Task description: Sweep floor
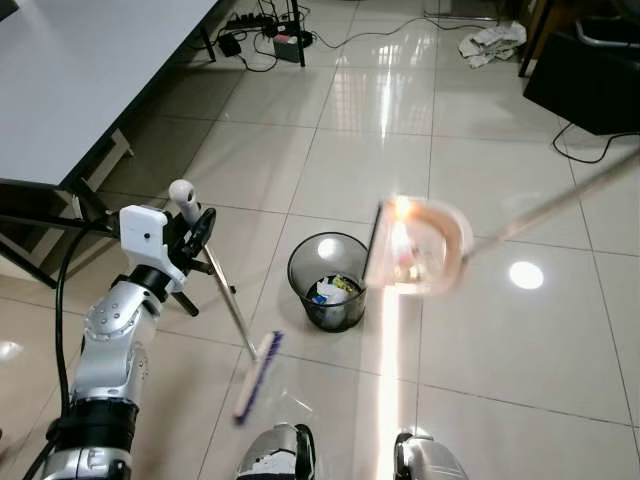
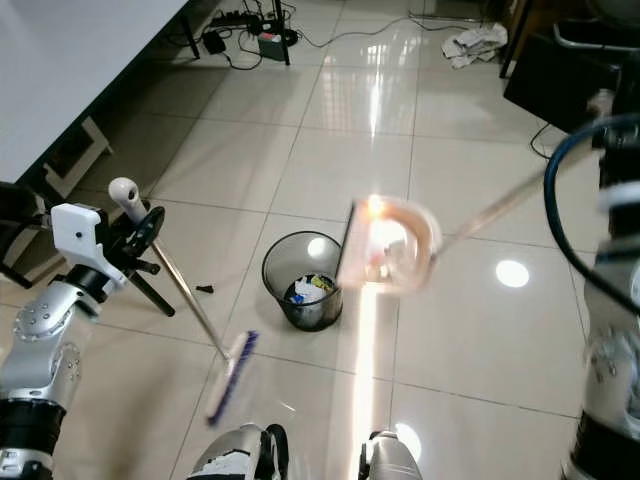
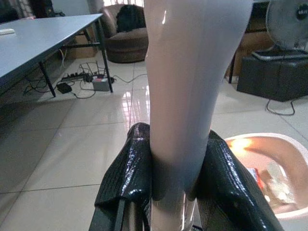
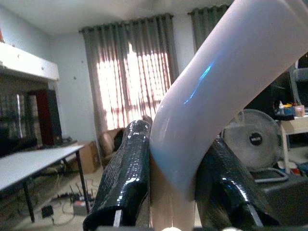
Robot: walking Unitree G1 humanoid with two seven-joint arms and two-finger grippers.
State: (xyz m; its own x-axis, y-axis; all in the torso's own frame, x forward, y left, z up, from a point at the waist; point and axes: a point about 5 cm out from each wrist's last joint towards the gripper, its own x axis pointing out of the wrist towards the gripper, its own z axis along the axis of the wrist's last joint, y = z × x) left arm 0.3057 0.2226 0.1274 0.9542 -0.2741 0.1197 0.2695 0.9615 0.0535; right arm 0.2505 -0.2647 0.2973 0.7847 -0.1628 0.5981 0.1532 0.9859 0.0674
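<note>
With the broom [image 1: 240,330] clamped in the left claw [image 3: 175,180] and the dustpan [image 1: 420,245] in the right claw [image 4: 173,178], the pan was best tipped squarely over the bin [image 1: 327,282].

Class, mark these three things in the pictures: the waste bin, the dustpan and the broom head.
waste bin [image 1: 303,275], left eye view, on its black mesh wall.
dustpan [image 1: 452,236], left eye view, on its pale raised rim.
broom head [image 2: 230,378], right eye view, on its purple bristle block.
</note>
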